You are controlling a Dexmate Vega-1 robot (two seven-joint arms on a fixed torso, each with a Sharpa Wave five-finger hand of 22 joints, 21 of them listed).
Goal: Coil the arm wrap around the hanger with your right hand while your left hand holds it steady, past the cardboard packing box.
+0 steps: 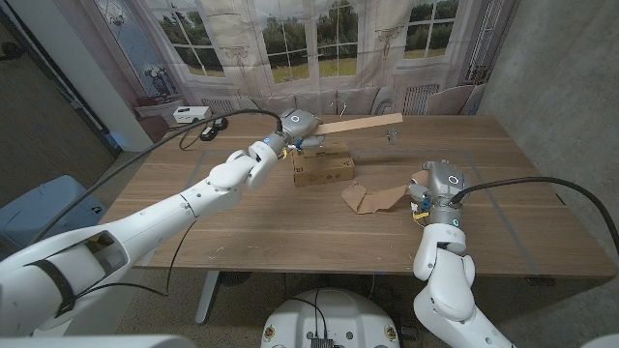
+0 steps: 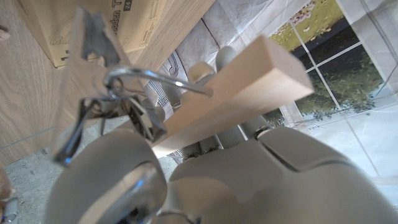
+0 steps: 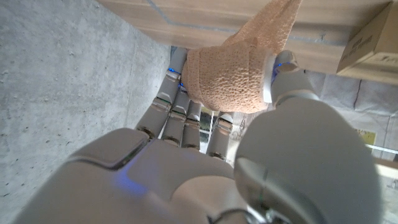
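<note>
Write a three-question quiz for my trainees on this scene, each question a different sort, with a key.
1. True or false: the left hand holds the wooden hanger above the table.
2. What does the right hand grip? A) cardboard box B) tan arm wrap C) cable
3. Fill in: the cardboard box sits just below the ____ in the head view.

Key: 1 true; 2 B, the arm wrap trails from its fingers across the table; 3 hanger.
</note>
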